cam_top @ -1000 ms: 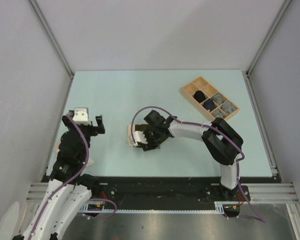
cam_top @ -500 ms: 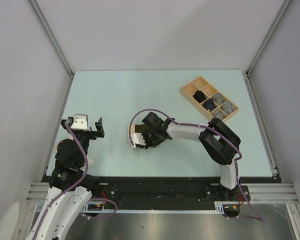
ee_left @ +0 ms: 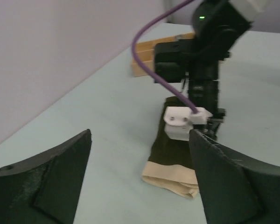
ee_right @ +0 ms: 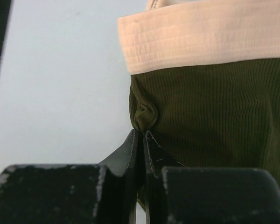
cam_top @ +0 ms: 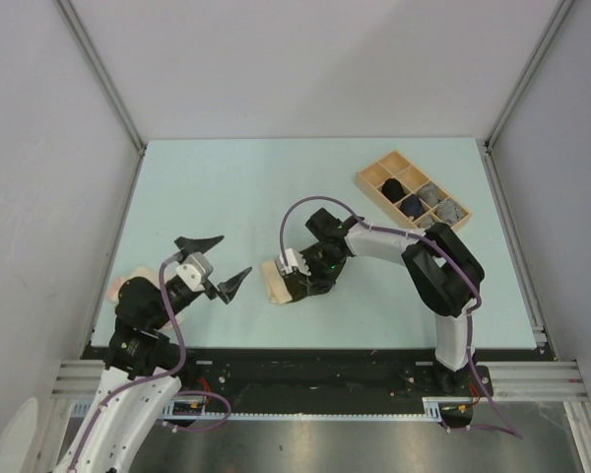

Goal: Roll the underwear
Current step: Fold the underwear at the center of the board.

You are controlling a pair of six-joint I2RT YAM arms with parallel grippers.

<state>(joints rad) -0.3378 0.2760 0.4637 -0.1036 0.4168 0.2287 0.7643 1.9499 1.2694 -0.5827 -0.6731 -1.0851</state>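
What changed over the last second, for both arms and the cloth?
The right gripper closed, pinching the edge of the olive underwear, and dragged it slightly right and nearer. The left gripper swung from pointing away to pointing right toward that garment, jaws open. The wooden tray and what lies in it stayed put.

Your left pincer (ee_left: 140, 135) stands wide apart near the olive underwear (ee_left: 170, 149), whose beige band (ee_left: 170, 176) faces it. The right pincer (ee_left: 213, 125) grips the underwear's near edge; a wooden tray (ee_left: 142, 56) lies beyond it.
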